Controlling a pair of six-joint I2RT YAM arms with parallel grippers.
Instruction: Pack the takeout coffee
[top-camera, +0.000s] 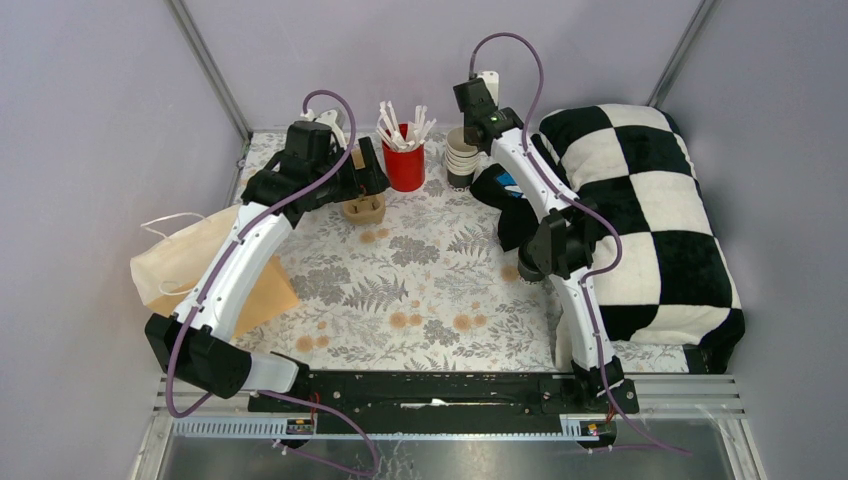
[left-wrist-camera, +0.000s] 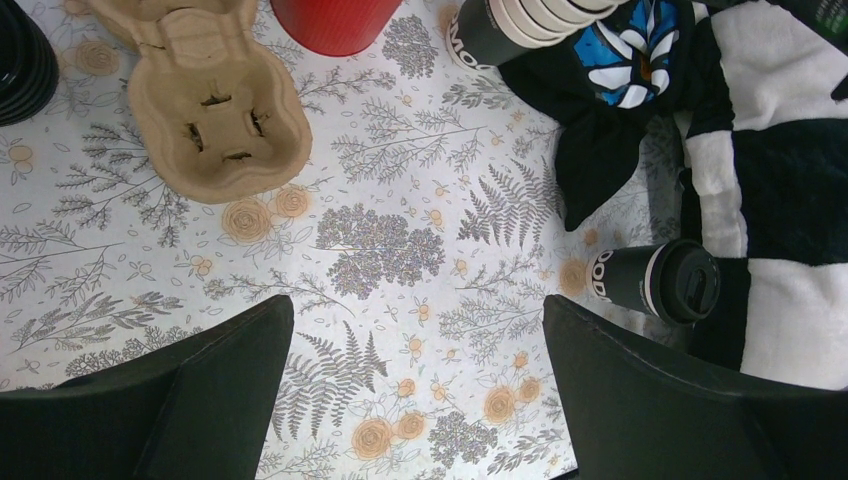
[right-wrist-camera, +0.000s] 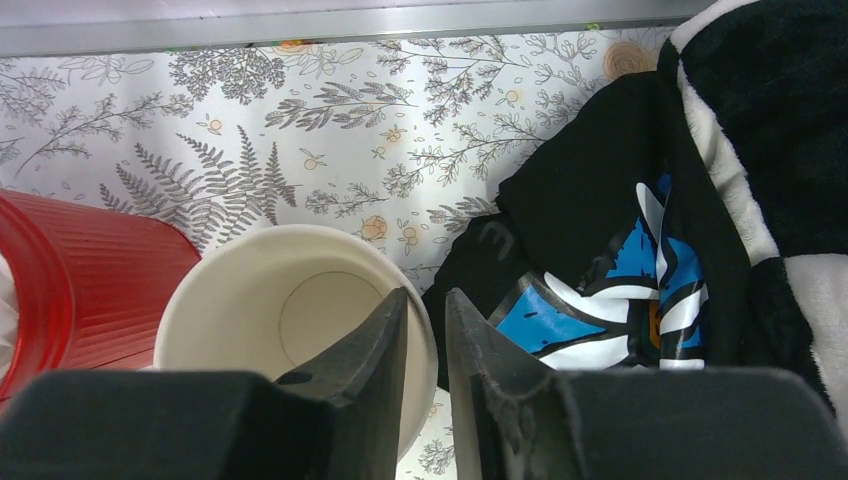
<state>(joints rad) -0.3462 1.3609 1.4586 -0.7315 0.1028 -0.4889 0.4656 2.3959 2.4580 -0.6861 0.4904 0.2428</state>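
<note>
One takeout coffee cup (left-wrist-camera: 655, 283), black with a black lid, stands on the floral cloth beside the checkered pillow; in the top view the right arm's elbow covers it. I see no second lidded cup. My left gripper (left-wrist-camera: 415, 350) is open and empty above the cloth, near a cardboard cup carrier (left-wrist-camera: 215, 120), which also shows in the top view (top-camera: 363, 209). My right gripper (right-wrist-camera: 427, 295) is closing on the rim of the top cup of the lidless cream stack (right-wrist-camera: 290, 310), one finger inside and one outside.
A red cup of white sticks (top-camera: 404, 160) stands beside the cup stack (top-camera: 461, 165). A black cloth with a blue print (top-camera: 505, 190) lies against the checkered pillow (top-camera: 650, 220). A paper bag (top-camera: 190, 260) lies at the left. A black ribbed round thing (left-wrist-camera: 20, 60) sits by the carrier.
</note>
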